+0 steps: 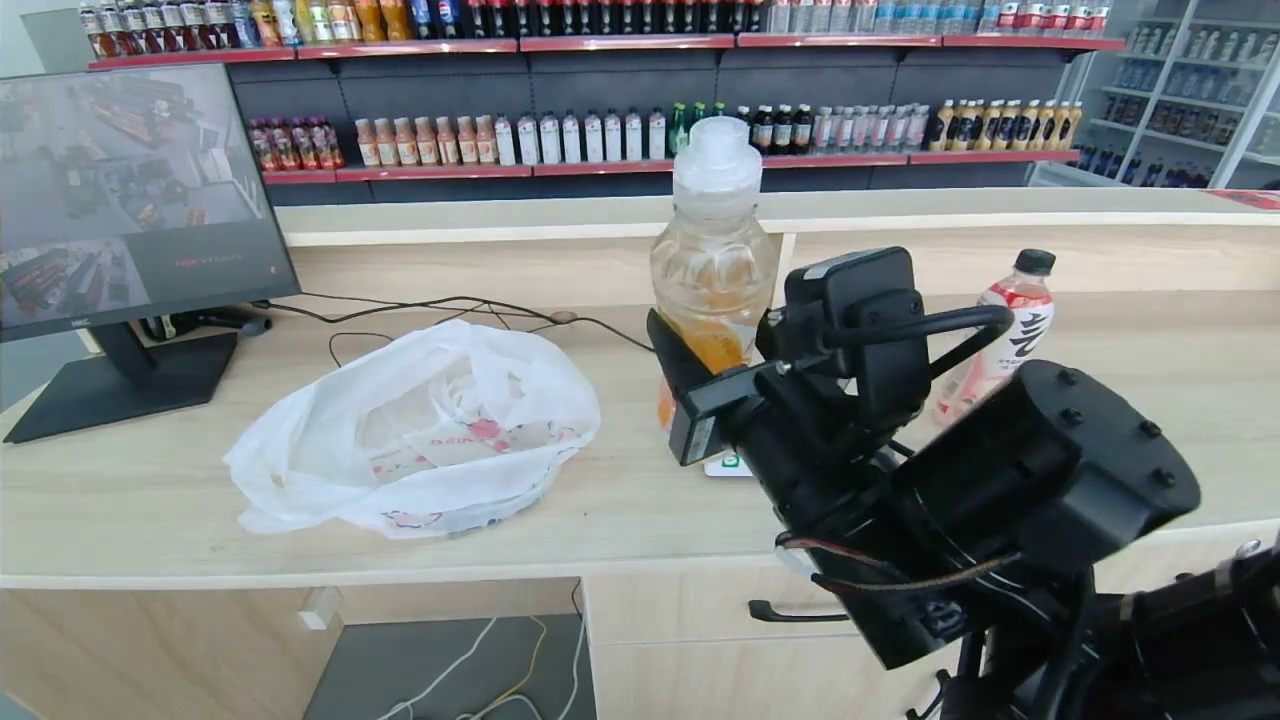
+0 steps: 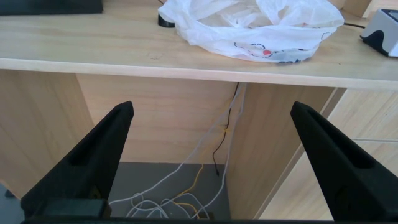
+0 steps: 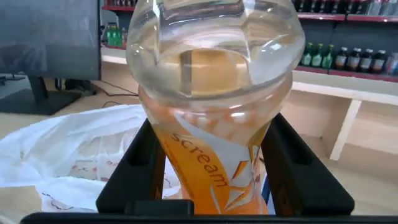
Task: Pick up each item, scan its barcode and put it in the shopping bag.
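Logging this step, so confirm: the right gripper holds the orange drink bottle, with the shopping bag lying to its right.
Wrong side: the shopping bag lies to the left of the orange drink bottle, as the head view shows. The right gripper does hold the bottle.

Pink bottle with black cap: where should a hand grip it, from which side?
The pink bottle stands upright on the counter, a raised ledge behind it; so probably grip its round body below the neck, coming level from the robot's side.
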Controlling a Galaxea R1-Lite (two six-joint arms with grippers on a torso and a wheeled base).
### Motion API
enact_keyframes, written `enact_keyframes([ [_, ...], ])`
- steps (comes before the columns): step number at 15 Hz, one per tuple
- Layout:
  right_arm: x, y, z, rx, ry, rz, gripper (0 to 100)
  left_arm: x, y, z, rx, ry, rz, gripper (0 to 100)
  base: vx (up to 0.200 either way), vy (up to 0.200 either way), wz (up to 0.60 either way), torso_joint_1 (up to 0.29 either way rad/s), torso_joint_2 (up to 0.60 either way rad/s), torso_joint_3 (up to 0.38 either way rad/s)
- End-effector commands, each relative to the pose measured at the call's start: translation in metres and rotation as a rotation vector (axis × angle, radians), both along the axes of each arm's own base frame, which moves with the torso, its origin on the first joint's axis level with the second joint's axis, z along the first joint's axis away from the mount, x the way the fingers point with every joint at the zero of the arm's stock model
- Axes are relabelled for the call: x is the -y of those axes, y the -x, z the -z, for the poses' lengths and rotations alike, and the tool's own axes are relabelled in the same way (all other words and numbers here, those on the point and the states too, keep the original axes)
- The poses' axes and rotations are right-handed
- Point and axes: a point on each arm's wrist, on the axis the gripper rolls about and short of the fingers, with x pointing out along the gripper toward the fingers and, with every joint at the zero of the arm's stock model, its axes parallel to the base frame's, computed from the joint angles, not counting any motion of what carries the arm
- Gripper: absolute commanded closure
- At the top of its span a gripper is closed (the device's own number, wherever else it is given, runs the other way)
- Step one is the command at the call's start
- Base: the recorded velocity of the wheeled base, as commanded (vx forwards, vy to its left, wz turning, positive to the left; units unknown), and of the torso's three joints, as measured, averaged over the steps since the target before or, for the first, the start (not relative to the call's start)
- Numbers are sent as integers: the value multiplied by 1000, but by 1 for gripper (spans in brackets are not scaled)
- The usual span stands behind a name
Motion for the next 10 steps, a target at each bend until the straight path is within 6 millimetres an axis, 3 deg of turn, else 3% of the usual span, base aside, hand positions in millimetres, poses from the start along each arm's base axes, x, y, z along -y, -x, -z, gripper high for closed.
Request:
enact_keyframes([
  [1, 1, -18, 12, 17, 63, 20, 100, 0, 0, 0, 0, 1, 0, 0, 0, 0, 0, 0, 0, 0],
  [5, 17, -42, 14, 109, 157, 44, 100, 0, 0, 0, 0, 1, 0, 0, 0, 0, 0, 0, 0, 0],
  [10, 29, -57, 21, 168, 251, 30, 100, 0, 0, 0, 0, 1, -1, 0, 0, 0, 0, 0, 0, 0],
])
